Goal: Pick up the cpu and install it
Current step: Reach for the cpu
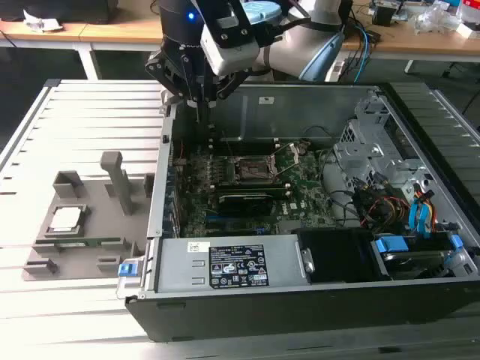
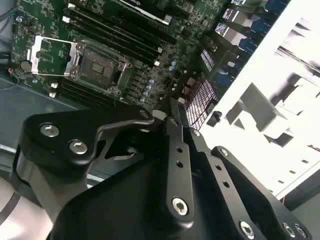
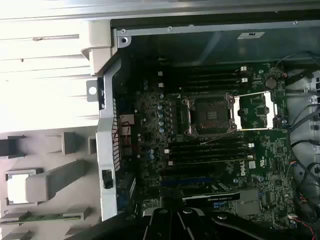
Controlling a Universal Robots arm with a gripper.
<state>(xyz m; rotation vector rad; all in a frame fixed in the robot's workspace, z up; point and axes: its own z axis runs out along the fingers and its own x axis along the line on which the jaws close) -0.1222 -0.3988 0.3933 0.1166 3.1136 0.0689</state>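
hand (image 2: 169, 116) pressed together, empty; i hover over case (image 1: 315, 112) corner | cpu (image 1: 66, 218) on fixture (image 1: 45, 262), well apart | step: pick not begun | need: hand spread, square above cpu

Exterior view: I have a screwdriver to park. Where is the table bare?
Free: the white slatted table beyond the grey plastic fixture, up to the open black computer case, and the strip in front of the fixture. Crowded: the fixture, holding the silvery square cpu, and the case interior, with the black gripper above its far corner.
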